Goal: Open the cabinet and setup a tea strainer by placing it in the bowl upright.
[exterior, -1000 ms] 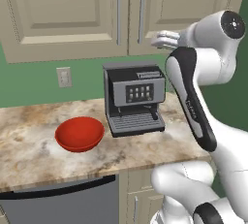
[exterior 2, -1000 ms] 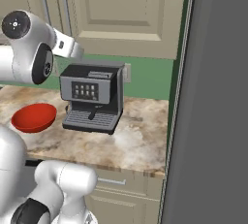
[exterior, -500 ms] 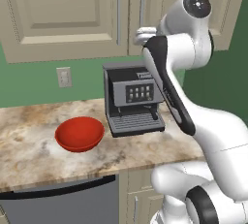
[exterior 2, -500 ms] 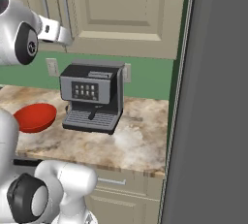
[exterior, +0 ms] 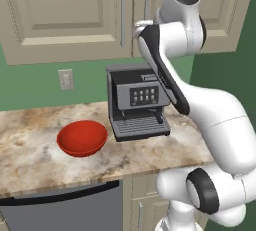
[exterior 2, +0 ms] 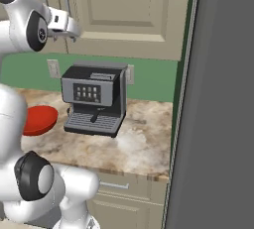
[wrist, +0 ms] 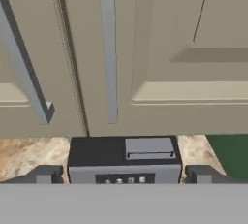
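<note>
Beige cabinet doors, both closed, sit straight ahead of the gripper, jaws spread wide and holding nothing. Right door's handle runs vertical at upper centre of the hand view, so the reach is forward and up. Bowl is lower left on the table; tea strainer can't be located.

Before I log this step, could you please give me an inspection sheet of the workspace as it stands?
Surface: marbled beige counter, bare apart from two items.
Job's things: cabinet above the counter, both doors shut, two vertical silver bar handles side by side at the middle seam; red bowl on the counter left of the coffee machine, nothing in it; tea strainer nothing seen.
Clutter: black and grey coffee machine against the green wall.
Grippers: gripper open, raised before the cabinet handles, holding nothing.
Cables: nothing seen.
Surroundings: wall outlet, tall grey panel at the right, lower cupboard doors.
</note>
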Controlling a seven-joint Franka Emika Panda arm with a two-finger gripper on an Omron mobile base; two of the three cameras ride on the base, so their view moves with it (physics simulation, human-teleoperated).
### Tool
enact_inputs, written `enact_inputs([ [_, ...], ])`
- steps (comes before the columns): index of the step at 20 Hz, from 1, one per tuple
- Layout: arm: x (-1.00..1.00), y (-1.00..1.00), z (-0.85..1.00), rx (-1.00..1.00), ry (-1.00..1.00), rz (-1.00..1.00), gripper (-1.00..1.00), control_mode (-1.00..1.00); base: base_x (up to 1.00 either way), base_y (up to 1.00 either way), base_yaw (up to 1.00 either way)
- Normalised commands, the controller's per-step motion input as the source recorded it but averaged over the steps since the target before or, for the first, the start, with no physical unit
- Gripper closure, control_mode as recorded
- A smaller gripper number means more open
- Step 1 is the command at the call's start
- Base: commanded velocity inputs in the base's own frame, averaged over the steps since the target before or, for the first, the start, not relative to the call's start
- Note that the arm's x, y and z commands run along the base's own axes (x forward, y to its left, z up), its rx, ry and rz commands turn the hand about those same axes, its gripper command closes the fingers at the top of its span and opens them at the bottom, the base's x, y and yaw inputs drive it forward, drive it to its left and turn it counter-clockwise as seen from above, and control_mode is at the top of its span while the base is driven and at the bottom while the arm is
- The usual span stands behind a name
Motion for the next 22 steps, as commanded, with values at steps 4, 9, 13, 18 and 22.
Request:
enact_inputs([
  [4,0.79,-0.03,0.06,0.00,0.00,0.10,-1.00,-1.00,0.00,0.00,0.00],
  [9,0.72,0.06,0.01,0.01,0.00,0.05,-1.00,-1.00,0.00,0.00,0.00],
  [13,0.44,0.10,0.00,-0.02,0.00,0.00,-1.00,-1.00,0.00,0.00,0.00],
  [18,0.43,0.18,0.00,-0.04,-0.02,0.00,-1.00,-1.00,0.00,0.00,0.00],
  [22,0.39,0.03,0.00,0.00,0.00,0.00,-1.00,-1.00,0.00,0.00,0.00],
])
